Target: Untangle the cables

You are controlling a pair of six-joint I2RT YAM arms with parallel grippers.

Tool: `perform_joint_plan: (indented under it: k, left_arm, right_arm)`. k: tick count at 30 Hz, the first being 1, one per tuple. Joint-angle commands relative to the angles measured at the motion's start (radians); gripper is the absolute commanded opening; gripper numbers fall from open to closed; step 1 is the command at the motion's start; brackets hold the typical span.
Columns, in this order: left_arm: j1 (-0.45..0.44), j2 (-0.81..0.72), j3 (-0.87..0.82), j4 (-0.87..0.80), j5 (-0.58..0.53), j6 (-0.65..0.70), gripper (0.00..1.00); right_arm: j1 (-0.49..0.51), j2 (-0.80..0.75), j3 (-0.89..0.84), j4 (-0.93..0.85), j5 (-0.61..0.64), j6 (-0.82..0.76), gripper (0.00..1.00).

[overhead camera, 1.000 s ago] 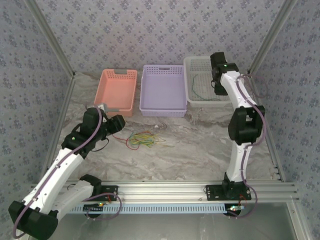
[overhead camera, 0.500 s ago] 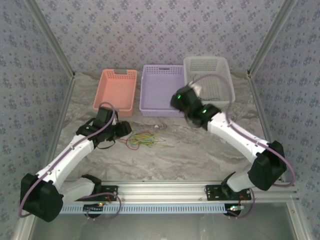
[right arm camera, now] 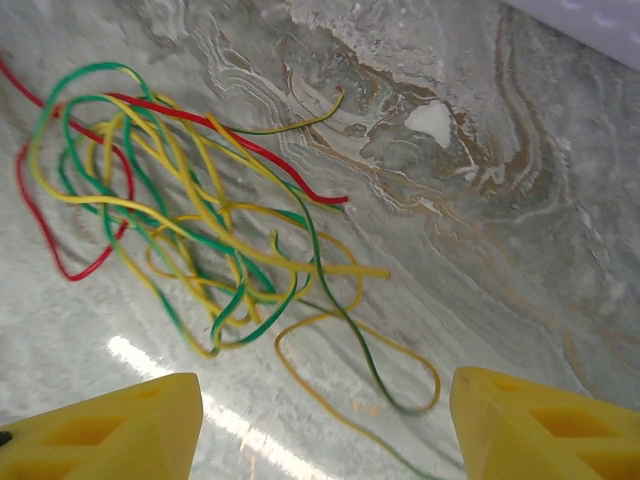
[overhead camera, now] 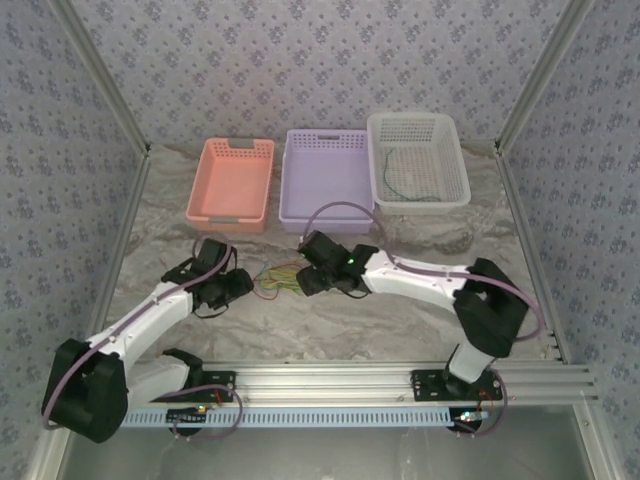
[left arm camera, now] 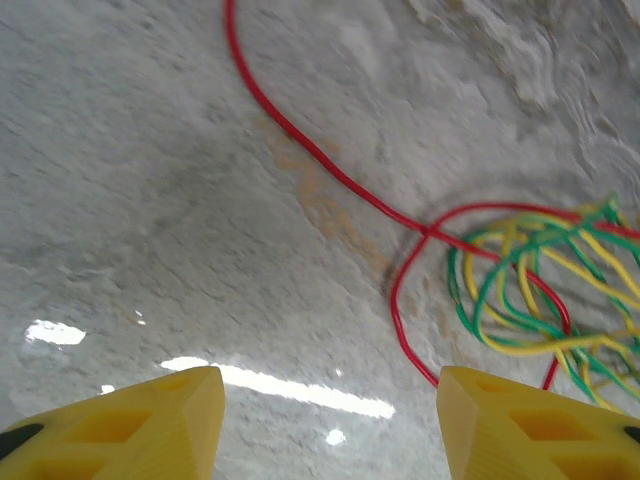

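Cables (overhead camera: 285, 277) lie knotted in a red, yellow and green heap near the middle of the table (overhead camera: 330, 330), with one green cable (overhead camera: 390, 175) apart in the white basket (overhead camera: 418, 118) at 1 o'clock. Your left end effector (left arm camera: 325, 380) hovers at the heap's 9 o'clock, your right end effector (right arm camera: 325, 385) at its 3 o'clock, both with jaws apart and empty. Close on several strands together and you'd likely drag the whole heap or tighten the knot; they sit near enough to collide.
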Motion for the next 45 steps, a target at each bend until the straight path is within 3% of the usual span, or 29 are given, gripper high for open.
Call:
perform_joint_plan:
  k: [1, 3, 8, 19, 25, 29, 34, 41, 45]
  left_arm:
    - [0.062, 0.023, -0.004, 0.073, 0.012, -0.055, 0.6]
    - [0.092, 0.057, 0.004, 0.092, 0.023, -0.073, 0.65]
    - [0.116, 0.143, 0.034, 0.161, 0.046, -0.122, 0.66]
    - [0.115, 0.327, 0.074, 0.262, 0.062, -0.197, 0.62]
    - [0.099, 0.403, 0.074, 0.312, 0.06, -0.215, 0.54]
    - [0.083, 0.408, 0.038, 0.364, 0.042, -0.242, 0.52]
    - [0.047, 0.344, 0.026, 0.396, 0.015, -0.24, 0.53]
    - [-0.082, 0.079, 0.045, 0.311, -0.088, -0.256, 0.68]
    - [-0.085, 0.046, 0.072, 0.29, -0.079, -0.265, 0.72]
  right_arm:
    - [0.017, 0.064, 0.113, -0.043, 0.05, -0.106, 0.69]
    - [0.017, 0.097, 0.148, -0.037, 0.027, -0.134, 0.71]
    - [0.007, 0.192, 0.231, -0.071, -0.007, -0.192, 0.72]
    - [-0.019, 0.365, 0.348, -0.087, -0.144, -0.267, 0.71]
    - [-0.019, 0.362, 0.311, -0.051, -0.127, -0.276, 0.33]
    - [-0.018, 0.292, 0.235, -0.003, -0.094, -0.292, 0.0]
    - [-0.017, 0.18, 0.132, 0.064, -0.089, -0.312, 0.0]
    - [-0.017, 0.06, 0.009, 0.086, -0.026, -0.4, 0.0]
    - [-0.029, -0.018, -0.043, 0.137, -0.02, -0.446, 0.0]
